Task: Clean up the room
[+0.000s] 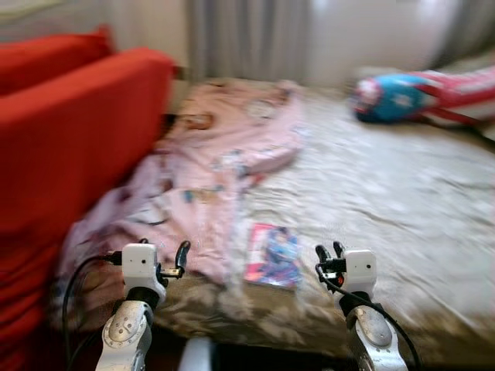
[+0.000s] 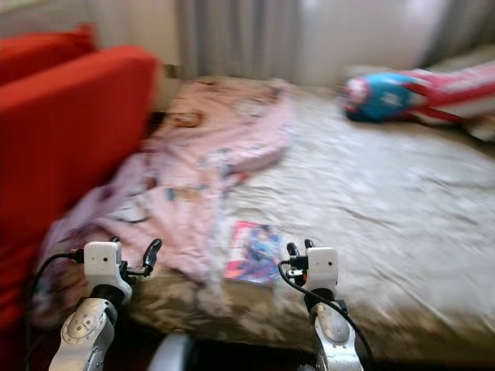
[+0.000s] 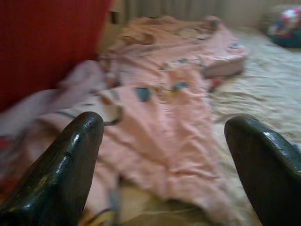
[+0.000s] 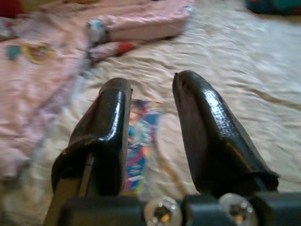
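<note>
soft pink cloth blanket (image 1: 224,154), glossy booklet (image 1: 273,256)

Motion blur smears the book (image 1: 272,256) cover and the pink blanket's (image 1: 224,154) prints.

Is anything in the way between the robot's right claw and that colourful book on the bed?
Nothing visible is. The book lies flat on the bare bed cover, just ahead of the right gripper and a little toward the robot's left. The pink blanket lies beside the book on its far side from that gripper, not between them.
</note>
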Available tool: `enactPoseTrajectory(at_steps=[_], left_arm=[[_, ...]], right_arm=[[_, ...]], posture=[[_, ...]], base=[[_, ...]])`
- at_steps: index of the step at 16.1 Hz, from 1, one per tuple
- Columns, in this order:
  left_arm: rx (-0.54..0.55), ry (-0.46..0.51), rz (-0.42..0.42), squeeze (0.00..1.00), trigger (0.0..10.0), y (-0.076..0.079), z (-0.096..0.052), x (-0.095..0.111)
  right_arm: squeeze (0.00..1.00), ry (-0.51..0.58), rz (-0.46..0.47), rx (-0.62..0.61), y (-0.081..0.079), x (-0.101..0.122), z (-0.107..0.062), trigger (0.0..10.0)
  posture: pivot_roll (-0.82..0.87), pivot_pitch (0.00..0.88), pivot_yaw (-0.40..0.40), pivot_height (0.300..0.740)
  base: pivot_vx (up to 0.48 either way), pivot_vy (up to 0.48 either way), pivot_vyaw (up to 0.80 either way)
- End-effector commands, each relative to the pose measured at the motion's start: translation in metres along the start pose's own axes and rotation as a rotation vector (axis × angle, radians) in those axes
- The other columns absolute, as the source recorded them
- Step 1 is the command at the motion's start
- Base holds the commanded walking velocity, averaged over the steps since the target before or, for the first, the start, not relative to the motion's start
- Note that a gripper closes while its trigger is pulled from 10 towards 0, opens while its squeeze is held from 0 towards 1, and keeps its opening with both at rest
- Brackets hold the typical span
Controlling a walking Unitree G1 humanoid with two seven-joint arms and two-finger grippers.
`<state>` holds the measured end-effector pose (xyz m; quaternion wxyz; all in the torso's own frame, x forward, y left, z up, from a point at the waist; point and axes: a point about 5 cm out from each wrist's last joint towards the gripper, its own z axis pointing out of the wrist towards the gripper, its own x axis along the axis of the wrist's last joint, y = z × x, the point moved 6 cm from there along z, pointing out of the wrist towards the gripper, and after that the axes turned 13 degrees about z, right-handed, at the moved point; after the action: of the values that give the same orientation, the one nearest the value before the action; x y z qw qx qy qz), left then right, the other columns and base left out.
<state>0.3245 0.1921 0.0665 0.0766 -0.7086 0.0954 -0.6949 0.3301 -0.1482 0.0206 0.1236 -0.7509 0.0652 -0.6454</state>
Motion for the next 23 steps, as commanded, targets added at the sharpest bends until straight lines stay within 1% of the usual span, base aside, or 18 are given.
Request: enactPoseTrajectory(at_steps=[1,7,8,11,16,17,18,20,23], left_arm=[[-0.007,-0.001,0.013,0.0,10.0,0.002,0.0,0.001],[-0.007,0.006,0.001,0.0,10.0,0.002,0.0,0.002],[-0.01,0.007,0.001,0.0,10.0,0.003,0.001,0.003],[-0.022,-0.004,0.001,0.0,10.0,0.005,0.001,0.001],[-0.025,-0.001,-0.01,0.0,10.0,0.005,0.0,0.002],[-0.027,-0.002,-0.012,0.0,10.0,0.005,0.0,0.001],[-0.025,-0.002,-0.011,0.0,10.0,0.005,0.0,0.001],[-0.025,-0.002,-0.01,0.0,10.0,0.004,0.0,0.002],[-0.023,-0.002,-0.01,0.0,10.0,0.004,0.0,0.002]], right_arm=[[0.0,0.004,-0.003,0.002,0.0,0.001,0.0,10.0],[0.0,0.001,0.005,-0.005,0.001,0.0,0.0,10.0],[0.0,0.009,0.022,-0.021,0.004,0.002,0.001,10.0],[0.0,0.013,0.029,-0.028,0.006,0.002,0.0,10.0],[0.0,-0.004,0.026,-0.047,0.009,-0.002,-0.001,10.0],[0.0,-0.017,0.071,-0.084,0.015,-0.005,-0.001,10.0],[0.0,-0.027,0.083,-0.105,0.019,-0.007,0.0,10.0],[0.0,-0.021,0.069,-0.094,0.019,-0.005,0.0,10.0],[0.0,-0.008,0.066,-0.086,0.017,-0.003,0.001,10.0]], posture=[[0.04,0.0,-0.08,0.626],[0.04,0.0,-0.08,0.626],[0.04,0.0,-0.08,0.626],[0.03,0.0,-0.078,0.626],[0.03,0.0,-0.078,0.626],[0.03,0.0,-0.078,0.626],[0.03,0.0,-0.078,0.626],[0.03,0.0,-0.078,0.626],[0.04,0.0,-0.078,0.626]], base=[[0.0,0.0,0.8],[0.0,0.0,0.73],[0.0,0.0,0.0],[0.0,0.0,0.0],[0.0,0.0,0.0],[0.27,0.0,0.0],[0.292,0.0,-0.73],[0.292,0.0,-0.7],[0.298,0.0,0.0]])
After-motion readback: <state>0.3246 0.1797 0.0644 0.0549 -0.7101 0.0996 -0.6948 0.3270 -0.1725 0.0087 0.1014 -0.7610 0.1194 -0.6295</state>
